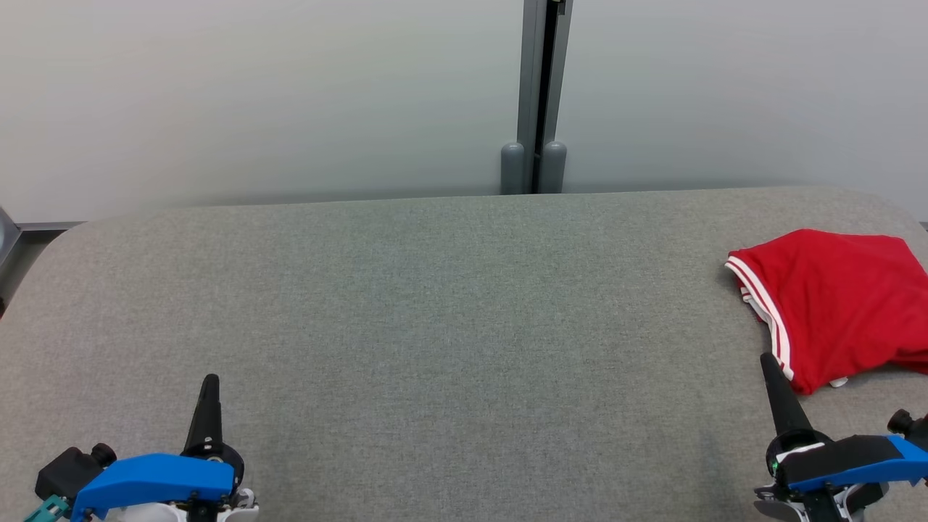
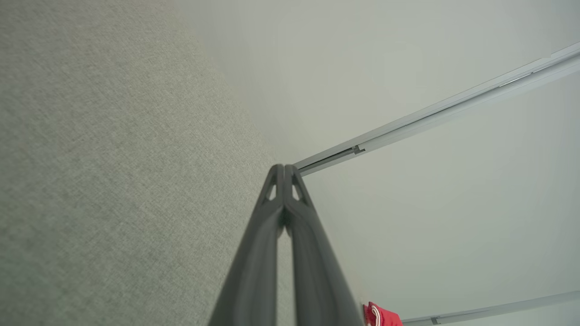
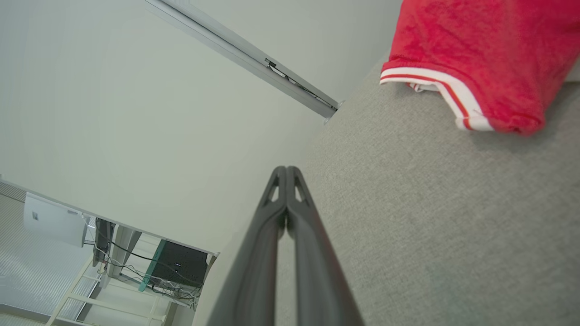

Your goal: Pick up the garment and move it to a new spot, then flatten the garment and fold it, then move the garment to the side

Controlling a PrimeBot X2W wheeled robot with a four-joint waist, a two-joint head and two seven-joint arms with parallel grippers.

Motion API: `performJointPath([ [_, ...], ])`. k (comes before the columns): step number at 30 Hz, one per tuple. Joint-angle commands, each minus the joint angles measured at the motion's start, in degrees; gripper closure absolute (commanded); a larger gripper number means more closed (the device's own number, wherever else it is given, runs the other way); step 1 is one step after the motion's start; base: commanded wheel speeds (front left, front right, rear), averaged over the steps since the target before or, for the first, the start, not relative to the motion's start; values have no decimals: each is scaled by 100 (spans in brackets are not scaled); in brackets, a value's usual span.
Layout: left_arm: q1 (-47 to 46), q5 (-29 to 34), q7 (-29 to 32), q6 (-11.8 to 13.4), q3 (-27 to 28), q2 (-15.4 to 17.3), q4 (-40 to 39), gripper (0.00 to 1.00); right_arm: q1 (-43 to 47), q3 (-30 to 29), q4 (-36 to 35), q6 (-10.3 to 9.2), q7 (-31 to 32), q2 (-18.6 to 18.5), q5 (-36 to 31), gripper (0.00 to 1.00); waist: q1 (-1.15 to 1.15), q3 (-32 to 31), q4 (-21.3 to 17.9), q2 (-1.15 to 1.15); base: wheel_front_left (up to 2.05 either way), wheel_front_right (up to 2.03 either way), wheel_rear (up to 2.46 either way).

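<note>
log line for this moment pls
garment: folded, right end of table | left gripper: shut, empty | right gripper: shut, empty, beside garment

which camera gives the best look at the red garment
Head view: the red garment shows nearly whole, folded at the far right. The right wrist view crops it but shows its striped trim up close; the left wrist view catches just a corner.

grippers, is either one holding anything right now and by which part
Nothing is held. The left gripper and right gripper both have their fingers pressed together on nothing, and the garment lies loose on the grey table, clear of both.
</note>
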Motion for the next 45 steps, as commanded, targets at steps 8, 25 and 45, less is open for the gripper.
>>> performJointPath([
  [8, -166, -451, 155, -65, 163, -61, -142, 100, -179, 1, -17, 3, 64, -29, 629, 100, 0, 8, 0, 0, 0, 0, 0],
  [25, -207, -1107, 376, -95, 353, -180, -247, 100, -227, 3, 24, 4, 161, -30, 1522, 100, 0, 24, 0, 0, 0, 0, 0],
  [45, -264, -1817, 614, -121, 562, -311, -360, 100, -282, 7, 73, 4, 257, -30, 2492, 100, 0, 43, 0, 0, 0, 0, 0],
])
